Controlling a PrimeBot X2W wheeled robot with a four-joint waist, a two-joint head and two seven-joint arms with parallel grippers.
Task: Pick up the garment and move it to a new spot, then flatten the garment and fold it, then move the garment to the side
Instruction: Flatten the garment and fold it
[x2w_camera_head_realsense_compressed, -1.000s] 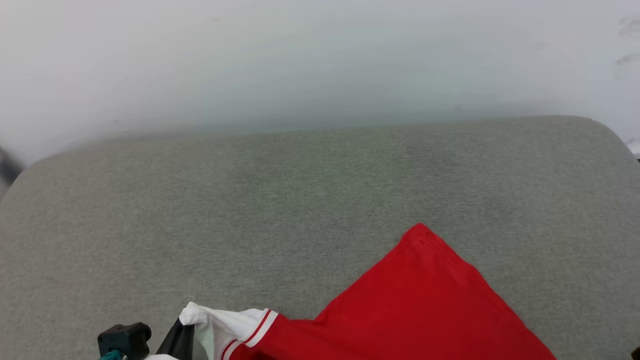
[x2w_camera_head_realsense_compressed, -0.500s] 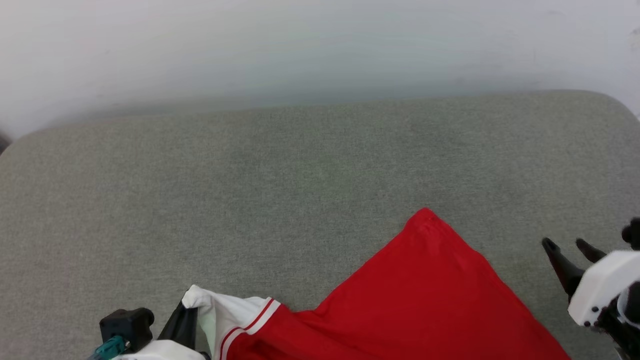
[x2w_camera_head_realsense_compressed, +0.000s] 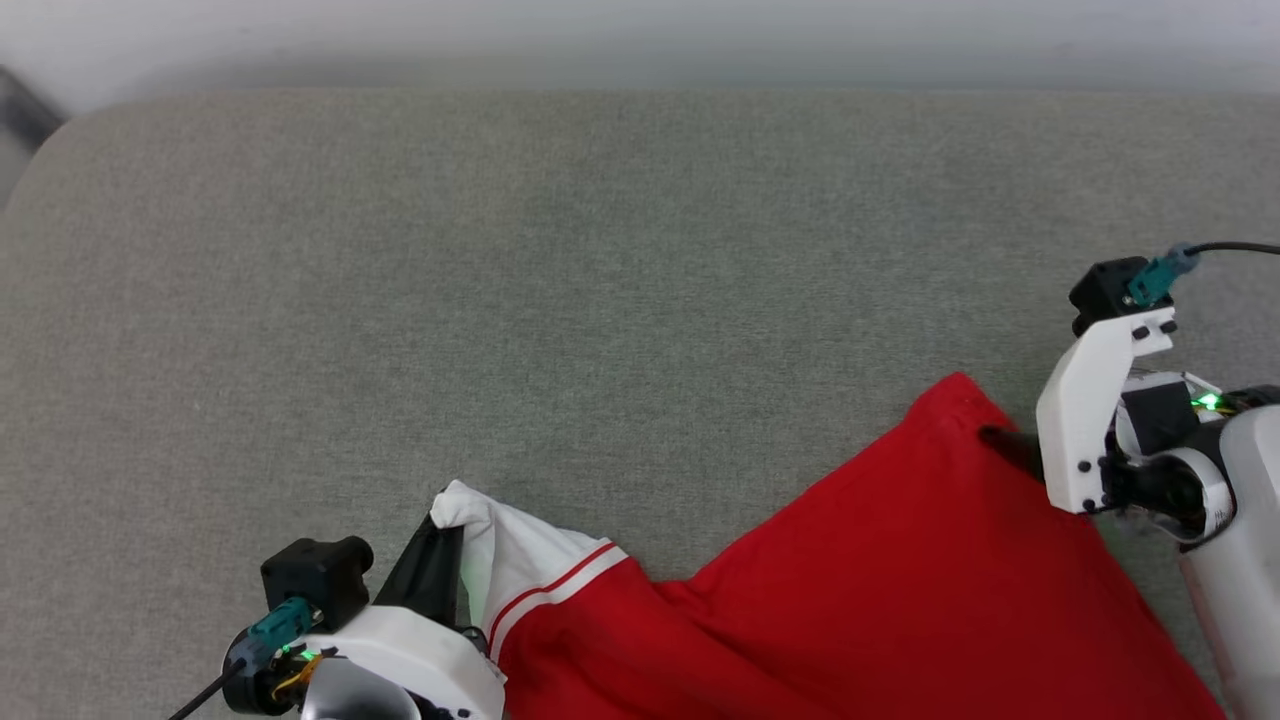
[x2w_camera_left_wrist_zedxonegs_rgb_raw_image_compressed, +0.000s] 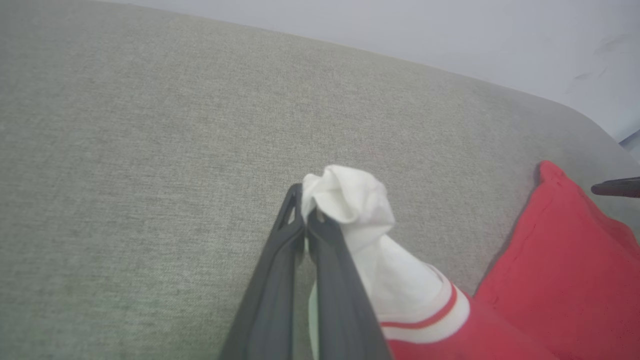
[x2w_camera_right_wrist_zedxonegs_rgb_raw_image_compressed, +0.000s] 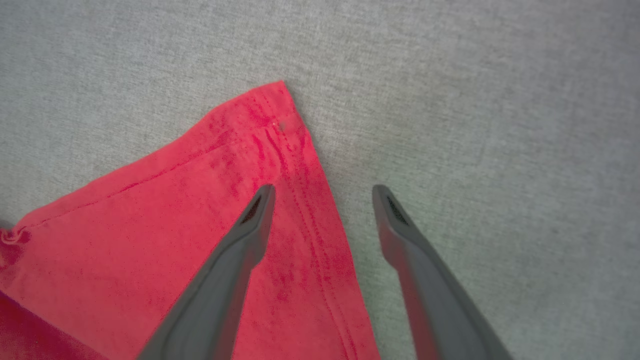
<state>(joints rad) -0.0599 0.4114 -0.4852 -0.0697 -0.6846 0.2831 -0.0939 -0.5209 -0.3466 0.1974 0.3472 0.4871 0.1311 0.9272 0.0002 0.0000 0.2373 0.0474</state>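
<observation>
The garment lies on the grey padded surface, plain red side up, with one white sleeve with red stripes pulled to the left. My left gripper is shut on the bunched end of that sleeve, its fingers pressed together. My right gripper is open just above the red corner. One finger is over the cloth and the other is over the bare surface, so the side hem runs between them. One dark finger of it shows at the garment's right corner.
The grey padded surface stretches wide and bare beyond and to the left of the garment. Its rounded far edge meets a pale wall. The tip of the right finger shows at the edge of the left wrist view.
The head camera has tilted down. My right gripper has opened and come into view, now over the red corner. The left gripper still holds the white sleeve.
</observation>
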